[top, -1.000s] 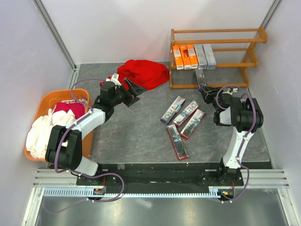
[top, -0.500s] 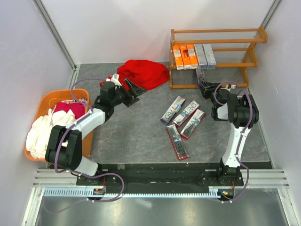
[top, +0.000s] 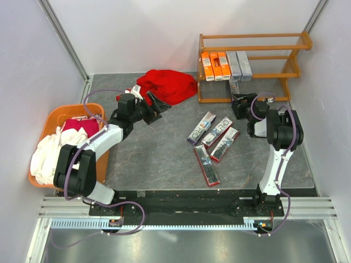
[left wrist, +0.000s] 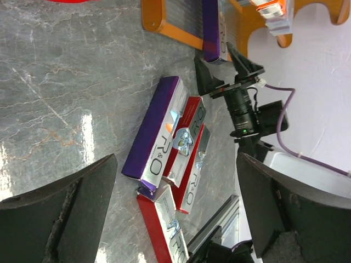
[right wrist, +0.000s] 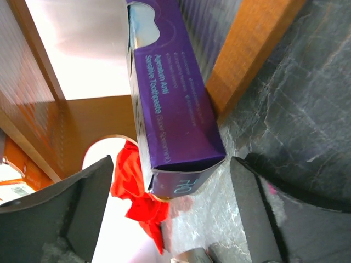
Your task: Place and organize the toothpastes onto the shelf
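The shelf stands at the back right. Its middle tier holds three orange toothpastes and two silver-grey ones. A dark purple toothpaste lies on the bottom tier, its near end sticking out over the front rail. My right gripper is open just in front of that end. In the right wrist view the purple box sits free ahead of my right gripper, whose fingers do not touch it. Several more toothpastes lie on the table. My left gripper hangs open and empty.
A red cloth lies beside the shelf's left end, close to my left gripper. An orange basket of clothes sits at the left table edge. In the left wrist view the table boxes lie between me and the shelf.
My right gripper moved up to the shelf with the purple box, then opened and let it go on the bottom tier. The left arm barely moved.
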